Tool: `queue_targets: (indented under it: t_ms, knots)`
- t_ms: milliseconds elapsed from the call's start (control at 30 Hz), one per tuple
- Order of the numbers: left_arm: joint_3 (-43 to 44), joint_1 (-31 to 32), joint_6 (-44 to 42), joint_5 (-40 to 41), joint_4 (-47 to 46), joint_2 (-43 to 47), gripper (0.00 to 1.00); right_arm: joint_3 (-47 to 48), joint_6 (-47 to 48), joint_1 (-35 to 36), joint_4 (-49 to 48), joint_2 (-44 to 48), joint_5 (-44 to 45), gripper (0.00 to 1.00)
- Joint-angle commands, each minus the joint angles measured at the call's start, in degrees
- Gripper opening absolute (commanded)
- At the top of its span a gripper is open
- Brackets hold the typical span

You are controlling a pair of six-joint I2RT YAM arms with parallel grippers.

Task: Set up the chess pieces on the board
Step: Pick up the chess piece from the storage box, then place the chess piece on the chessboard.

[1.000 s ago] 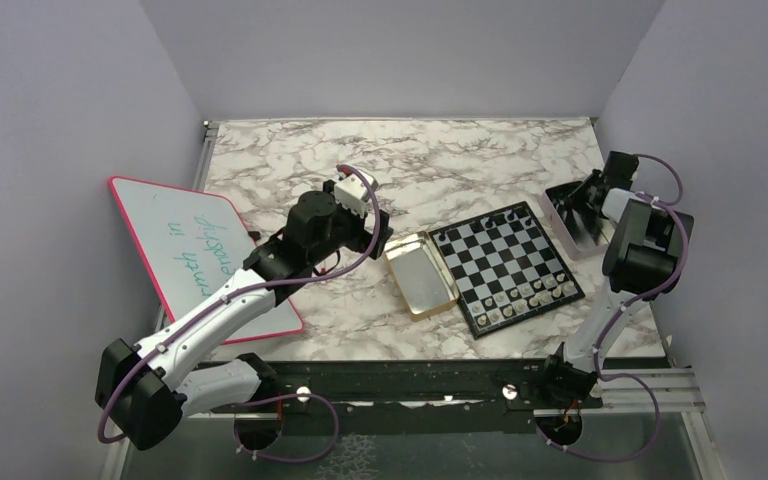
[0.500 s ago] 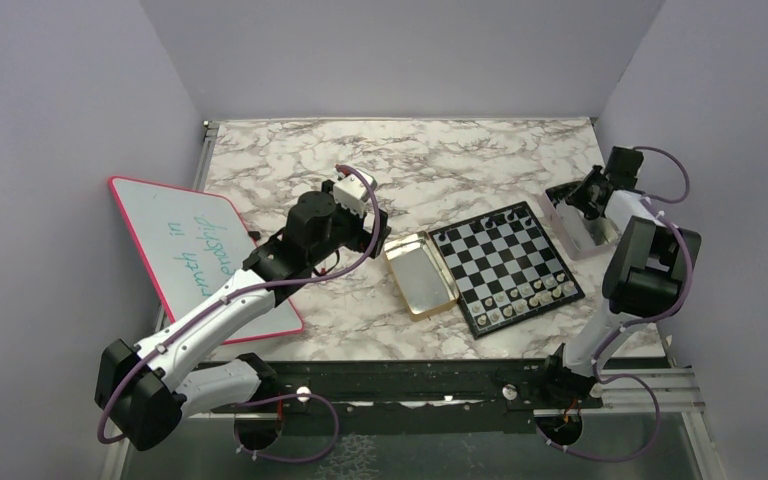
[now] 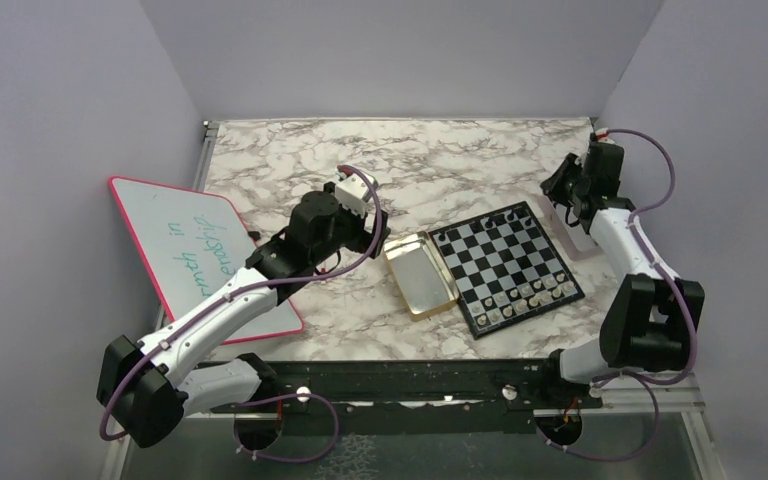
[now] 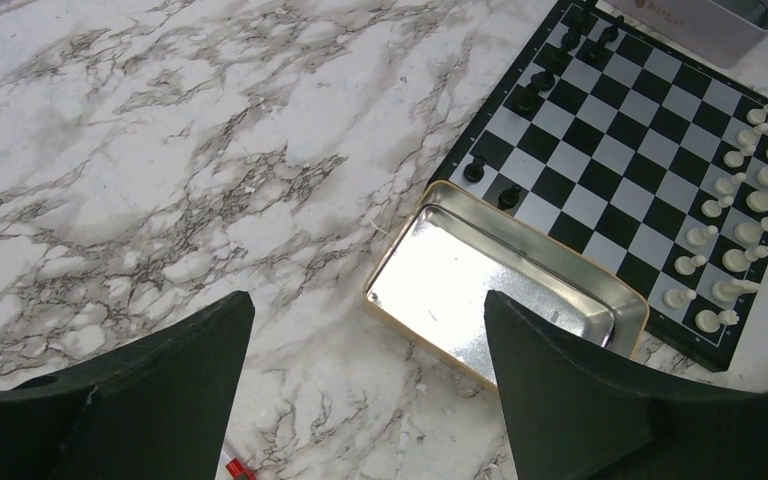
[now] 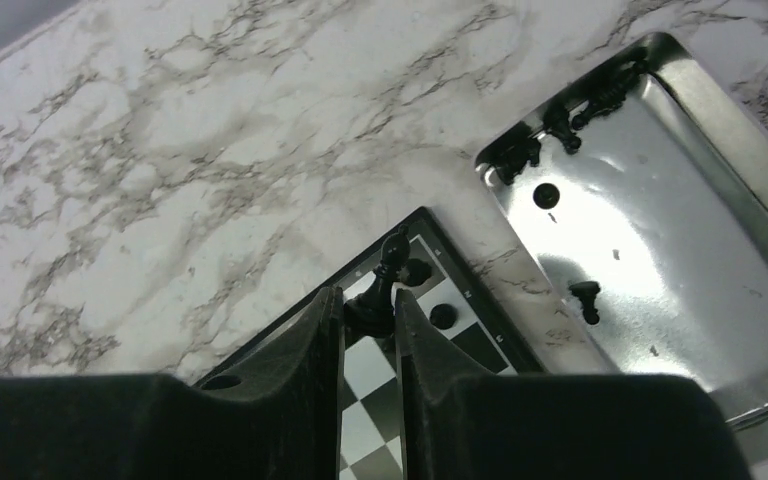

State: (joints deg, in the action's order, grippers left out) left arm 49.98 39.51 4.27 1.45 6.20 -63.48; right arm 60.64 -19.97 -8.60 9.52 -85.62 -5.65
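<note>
Whiteboard: teal handwriting, sideways, partly covered; reads roughly "…mth in …endship", rest unclear

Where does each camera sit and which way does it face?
Top external: high behind the bases, looking down at the marble table, left arm and right arm showing.
Left wrist: above the table, looking down at the gold tin and board; open left end effector showing.
Right wrist: low over the board's corner and a second tin; right end effector shut on a black chess piece.
Shared: all three see the board.
</note>
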Motion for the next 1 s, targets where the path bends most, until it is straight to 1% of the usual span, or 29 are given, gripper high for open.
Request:
queue_targets:
  t_ms: [0,100,167,267,367,467,567,700,800,967]
  knots:
    - [1.24,0.11,1.77,1.07,-0.32,-0.44,0.85,-4.33,3.58,4.75,-3.98,6.05,-3.21,0.21]
    - [2.8,0.03,3.22,3.66,1.44,-1.8,0.83,-8.14,6.31,8.4,-8.59,9.63,-6.76,0.21]
    - [5.35,-0.07,5.44,3.05,3.27,-2.95,0.8,-10.84,8.42,10.81,-13.34,12.01,-9.36,0.21]
    - [10.17,-0.48,8.83,-1.11,5.34,-4.58,0.73,-15.19,11.6,14.64,-19.33,15.77,-10.0,0.21]
    - [14.52,-0.76,13.07,-5.67,5.48,-5.52,0.65,-19.66,13.66,17.68,-26.78,19.17,-12.98,0.21]
    - [18.39,-1.03,17.15,-8.55,4.72,-7.03,0.62,-23.65,15.6,20.32,-34.09,22.36,-16.39,0.22]
    - [23.18,-1.17,20.4,-12.58,4.97,-9.77,0.59,-26.15,16.44,21.43,-38.79,24.76,-19.79,0.22]
    - [28.08,-1.2,23.7,-18.17,4.98,-13.78,0.54,-28.12,17.88,23.28,-42.93,26.08,-25.61,0.22]
    - [30.5,-1.22,24.55,-20.7,5.29,-16.5,0.5,-28.35,19.33,25.42,-43.73,26.31,-29.48,0.22]
    - [33.2,-1.3,25.95,-24.17,5.76,-19.43,0.48,-29.11,23.25,28.79,-43.42,28.45,-29.32,0.22]
